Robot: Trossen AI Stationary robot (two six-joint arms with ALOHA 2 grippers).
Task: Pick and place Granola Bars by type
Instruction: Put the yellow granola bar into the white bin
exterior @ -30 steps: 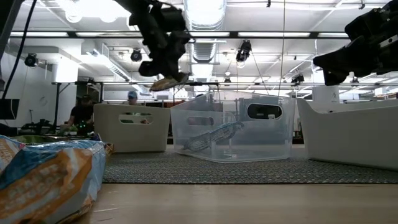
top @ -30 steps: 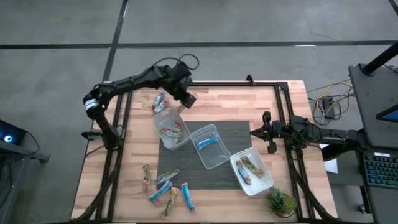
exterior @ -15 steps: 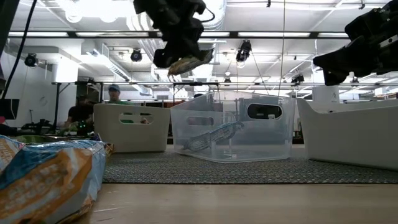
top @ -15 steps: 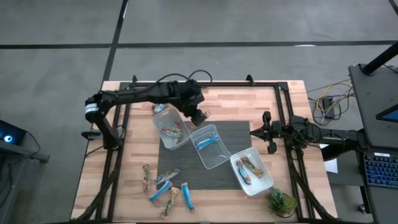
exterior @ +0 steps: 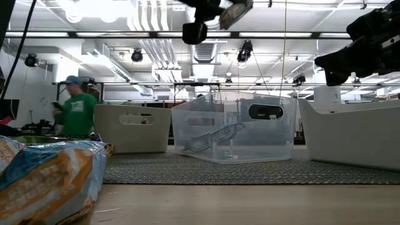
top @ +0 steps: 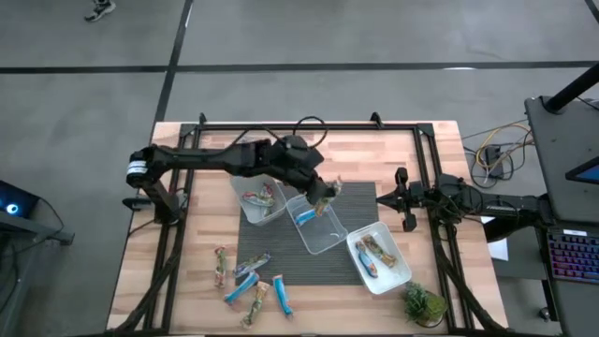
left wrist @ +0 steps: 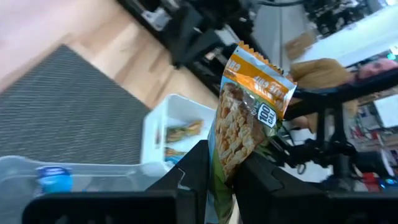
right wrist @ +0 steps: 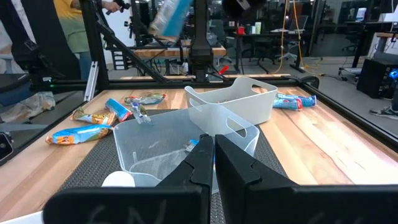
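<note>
My left gripper (top: 322,191) hangs above the far right corner of the middle clear tub (top: 316,221), shut on a tan granola bar with an orange end (left wrist: 249,112). That tub holds a blue bar (top: 307,215). The left tub (top: 259,198) holds mixed bars on its floor, and the right tub (top: 379,258) holds a tan one and a blue one. Several loose blue and tan bars (top: 249,281) lie flat on the wood near the table's near left corner. My right gripper (top: 404,197) waits shut at the table's right side, touching nothing. My left gripper pinches the tan bar by its lower end (left wrist: 225,167) between the two fingers (left wrist: 198,167). The rest of the bar (exterior: 232,9) sticks out past the fingertips, its orange end (left wrist: 249,62) farthest from them. It is lifted clear, high above the tubs.
A dark mat (top: 360,201) lies under the three tubs. A small green plant (top: 423,304) stands at the near right corner. Black rails frame the table's edges (top: 281,125). A person in green (exterior: 74,112) walks in the room behind the table.
My left gripper has carried the tan bar from over the far side of the left tub toward the table's right and near edge, to above the middle tub, rising as it went. The bar has stayed in the shut fingers throughout.
</note>
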